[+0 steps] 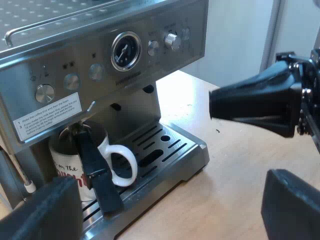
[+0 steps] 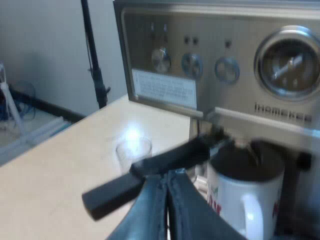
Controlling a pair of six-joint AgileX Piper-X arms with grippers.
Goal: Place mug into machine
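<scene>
Left pincer (image 1: 170, 207) is hanging spread and empty off the steel espresso machine's (image 1: 100, 55) front. Right pincer (image 2: 167, 200) is pressing together, pinching nothing. White ceramic mug (image 1: 64, 167) is sitting on the machine's drip tray (image 1: 196, 154), under the dark-handled metal holder (image 1: 92, 170). Placement is looking done. Next is calling for backing clear without nudging it.

Dark holder handle (image 1: 97, 175) juts out across the front of the mug (image 1: 65, 167); the espresso machine (image 1: 100, 65) panel overhangs close above its rim. Drip tray (image 1: 167, 145) beside the mug's loop bare, table (image 1: 240, 170) beyond it open. Measuring glass (image 2: 134, 150) stands near the handle's end.
</scene>
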